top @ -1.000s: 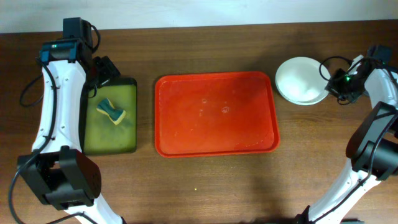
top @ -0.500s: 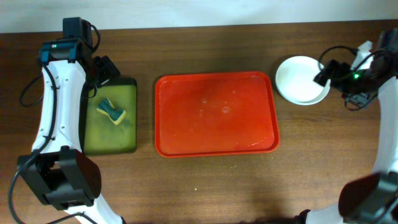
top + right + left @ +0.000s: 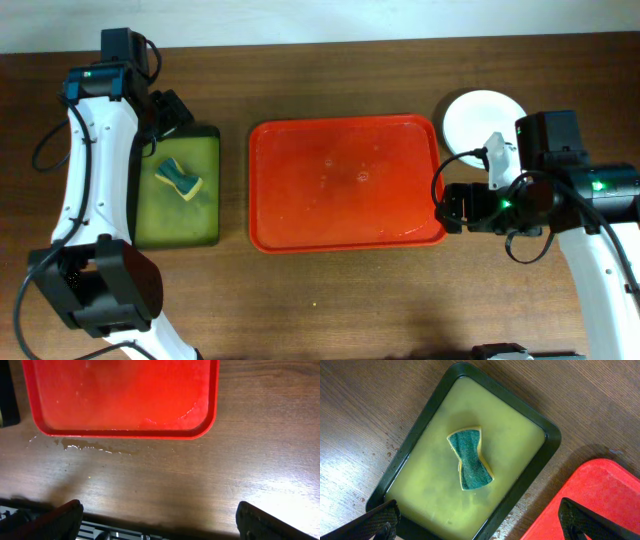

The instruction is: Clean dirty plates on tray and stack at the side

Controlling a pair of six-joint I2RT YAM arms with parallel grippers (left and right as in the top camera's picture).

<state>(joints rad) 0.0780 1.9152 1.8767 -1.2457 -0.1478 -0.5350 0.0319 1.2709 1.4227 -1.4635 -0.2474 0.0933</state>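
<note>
The red tray (image 3: 345, 185) lies in the middle of the table with no plates on it, only a wet film; its front rim (image 3: 125, 434) and one corner (image 3: 605, 492) show in the wrist views. A white plate (image 3: 472, 112) rests on the table beyond the tray's far right corner, partly hidden by my right arm; I cannot tell what lies under it. My right gripper (image 3: 452, 206) (image 3: 160, 525) hovers open and empty over bare wood by the tray's front right corner. My left gripper (image 3: 172, 112) (image 3: 480, 527) hangs open and empty over the small tray.
Left of the red tray sits a black-rimmed tray (image 3: 178, 188) (image 3: 546, 455) with a yellow-green bottom. A yellow and green sponge (image 3: 178, 179) (image 3: 470, 459) lies in it. Water is spilled on the wood (image 3: 82, 446) along the red tray's front rim.
My right gripper has opened, left the white plate's edge and swung up and over to the red tray's front right corner. The plate stays where it was. The left arm has not moved.
</note>
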